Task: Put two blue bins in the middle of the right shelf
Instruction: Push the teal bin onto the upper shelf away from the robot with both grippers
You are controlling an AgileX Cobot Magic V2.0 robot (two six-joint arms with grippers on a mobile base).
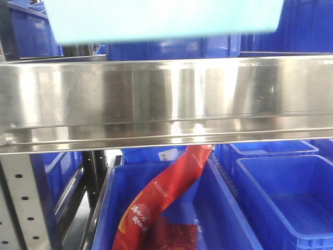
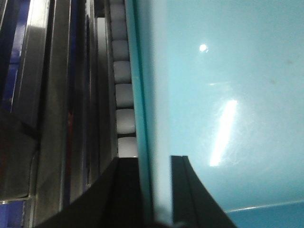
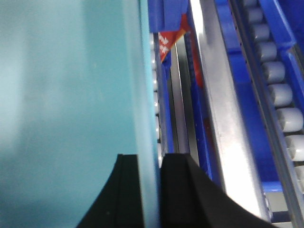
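The robot is holding a pale blue bin (image 1: 164, 20) up high, just above the shiny front lip of the right shelf middle (image 1: 166, 99). I think it is lifting the bin over that tall lip so it can go onto the shelf.

The left gripper (image 2: 156, 190) is pinching one thin side wall of the bin (image 2: 228, 104), one black finger on each side of the wall. The right gripper (image 3: 149, 190) is doing the same on the other side wall (image 3: 66, 95). Two hands, one on each side, are probably keeping the wide bin level so it is not tipping.

The bin looks like smooth, glossy plastic, with little lights shining on it. The shelf is long, flat steel with soft brushed stripes, and it is acting like a blurry mirror. A grey post with round holes (image 1: 21, 203) is holding it up.

Below the shelf, dark blue bins (image 1: 283, 192) are sitting side by side. One is holding a long red packet (image 1: 166, 200) that is leaning on its edge. White rollers (image 3: 280, 90) are lined up in a row down there too.
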